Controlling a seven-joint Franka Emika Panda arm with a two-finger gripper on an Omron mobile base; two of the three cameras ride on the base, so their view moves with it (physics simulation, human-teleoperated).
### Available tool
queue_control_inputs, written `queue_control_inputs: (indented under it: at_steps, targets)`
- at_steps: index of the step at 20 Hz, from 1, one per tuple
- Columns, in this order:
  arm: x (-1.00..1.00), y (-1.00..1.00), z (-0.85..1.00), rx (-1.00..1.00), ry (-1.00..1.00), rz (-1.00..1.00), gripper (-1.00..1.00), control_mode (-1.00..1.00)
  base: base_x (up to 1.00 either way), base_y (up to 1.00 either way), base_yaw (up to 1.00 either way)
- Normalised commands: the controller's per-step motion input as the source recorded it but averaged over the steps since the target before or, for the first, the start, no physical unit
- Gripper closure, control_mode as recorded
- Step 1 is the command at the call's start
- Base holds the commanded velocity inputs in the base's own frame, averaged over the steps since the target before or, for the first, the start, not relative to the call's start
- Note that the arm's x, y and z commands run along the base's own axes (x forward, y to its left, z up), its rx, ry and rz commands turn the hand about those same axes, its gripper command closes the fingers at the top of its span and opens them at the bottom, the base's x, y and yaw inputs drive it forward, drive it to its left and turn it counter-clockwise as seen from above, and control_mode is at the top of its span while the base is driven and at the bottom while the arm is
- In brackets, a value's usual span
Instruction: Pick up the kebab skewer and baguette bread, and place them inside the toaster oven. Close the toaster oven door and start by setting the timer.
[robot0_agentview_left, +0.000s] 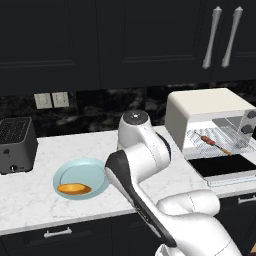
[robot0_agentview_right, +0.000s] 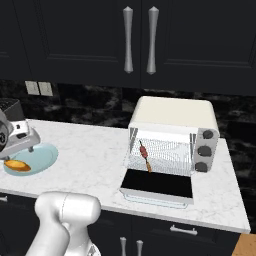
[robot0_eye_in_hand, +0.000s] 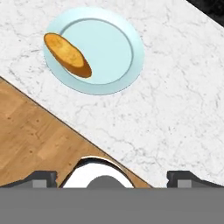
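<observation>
Golden-brown oval baguette bread lies on the round light-blue plate, on the white marble counter beneath dark cabinets. The dark-tipped gripper hangs above, fingers wide apart and empty.

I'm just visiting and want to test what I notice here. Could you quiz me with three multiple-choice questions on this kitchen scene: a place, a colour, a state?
1. Where is the skewer? A on the plate B on the oven rack C on the floor
2. What colour is the plate? A light blue B red C black
3. The oven door is: A shut B removed C open, folded down

B: it lies on the rack inside the oven.
A: pale blue under the bread.
C: the door lies flat in front.
</observation>
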Motion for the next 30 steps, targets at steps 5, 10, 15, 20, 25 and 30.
queue_control_inputs:
  at_steps: [5,10,15,20,25,30]
  targets:
    - [0.51,1.0,-0.54,0.03,0.07,0.21,-1.0,-1.0,0.0,0.0,0.0]
    - [0.6,0.54,-0.23,0.0,0.1,0.25,-1.0,-1.0,0.0,0.0,0.0]
    - [0.22,0.37,-0.21,-0.03,0.12,0.26,-1.0,-1.0,0.0,0.0,0.0]
    - [0.33,0.44,-0.44,-0.11,0.09,0.14,-1.0,-1.0,0.0,0.0,0.0]
    - [0.31,0.27,-0.4,-0.13,0.0,0.12,-1.0,-1.0,0.0,0.0,0.0]
    - [0.46,0.24,-0.29,-0.09,0.05,0.09,-1.0,-1.0,0.0,0.0,0.0]
